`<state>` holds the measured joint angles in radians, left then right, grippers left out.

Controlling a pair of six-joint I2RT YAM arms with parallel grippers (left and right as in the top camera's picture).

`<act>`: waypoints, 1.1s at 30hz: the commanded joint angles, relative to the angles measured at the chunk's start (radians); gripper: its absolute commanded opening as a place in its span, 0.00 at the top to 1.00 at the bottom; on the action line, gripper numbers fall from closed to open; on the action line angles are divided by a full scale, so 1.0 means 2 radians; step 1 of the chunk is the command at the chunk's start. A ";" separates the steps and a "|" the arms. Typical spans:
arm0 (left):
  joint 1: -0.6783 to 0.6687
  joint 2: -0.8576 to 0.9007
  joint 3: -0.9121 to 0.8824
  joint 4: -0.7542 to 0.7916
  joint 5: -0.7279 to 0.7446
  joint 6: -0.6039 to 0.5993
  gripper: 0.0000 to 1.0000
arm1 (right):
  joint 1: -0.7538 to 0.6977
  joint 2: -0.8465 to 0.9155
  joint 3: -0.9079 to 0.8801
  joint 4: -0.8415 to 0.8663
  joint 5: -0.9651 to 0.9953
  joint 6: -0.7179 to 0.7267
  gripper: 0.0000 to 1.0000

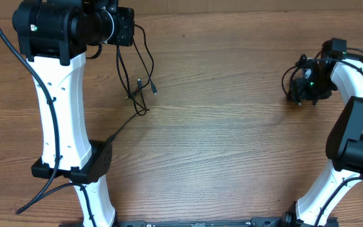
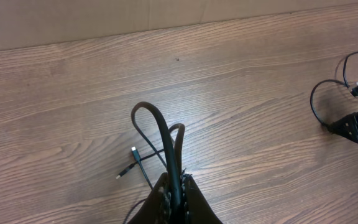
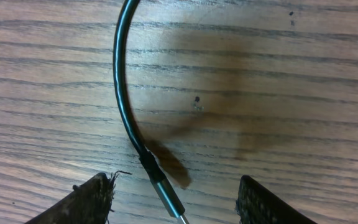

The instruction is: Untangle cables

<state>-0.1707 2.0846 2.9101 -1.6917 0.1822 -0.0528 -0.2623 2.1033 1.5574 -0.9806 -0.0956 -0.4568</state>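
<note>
Thin black cables (image 1: 145, 63) hang in a bunch from my left gripper (image 1: 123, 28) at the back left, and their small plugs (image 1: 141, 82) reach the table. In the left wrist view the left gripper (image 2: 178, 182) is shut on a loop of these cables (image 2: 157, 121), with a silver-tipped plug (image 2: 133, 150) lying below. Another black cable (image 1: 288, 77) curls on the table at the right, under my right gripper (image 1: 307, 87). In the right wrist view the right gripper (image 3: 176, 186) is open. That cable (image 3: 120, 93) and its silver plug (image 3: 165, 196) lie between the fingers, touching neither.
The wooden table (image 1: 232, 145) runs under both arms. One thin strand (image 1: 126, 125) trails from the hanging bunch toward the left arm's base (image 1: 93, 161). The right arm's base stands at the front right (image 1: 351, 148). A wall edge shows beyond the table (image 2: 73, 18).
</note>
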 commanded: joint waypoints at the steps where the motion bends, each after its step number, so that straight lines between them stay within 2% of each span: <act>1: -0.004 0.005 0.001 0.001 -0.005 -0.003 0.94 | -0.004 0.001 -0.005 0.002 -0.011 0.000 0.36; 11: -0.004 0.005 0.001 0.001 -0.005 -0.003 0.94 | -0.004 0.001 -0.030 0.017 -0.014 0.003 0.36; 14: -0.004 0.005 0.001 0.001 -0.005 -0.001 0.94 | -0.004 0.001 -0.032 0.019 -0.014 0.004 0.39; 20: -0.004 0.005 0.001 0.001 -0.007 -0.001 0.94 | -0.004 0.001 -0.032 0.023 -0.015 0.005 0.54; 25: -0.004 0.005 0.001 0.001 -0.007 -0.001 0.94 | -0.004 0.001 -0.032 0.025 -0.022 0.008 0.80; 27: -0.004 0.006 0.001 0.001 -0.007 -0.001 0.94 | -0.004 0.001 -0.032 0.025 -0.024 0.010 0.82; 31: -0.004 0.010 0.001 0.001 -0.007 -0.002 0.95 | -0.004 0.001 -0.032 0.028 -0.024 0.019 0.96; 33: -0.004 0.010 0.001 0.001 -0.007 -0.001 0.95 | -0.004 0.001 -0.032 0.031 -0.024 0.019 0.96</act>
<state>-0.1707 2.0865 2.9101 -1.6917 0.1791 -0.0525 -0.2642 2.1033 1.4975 -0.9283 -0.1333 -0.4309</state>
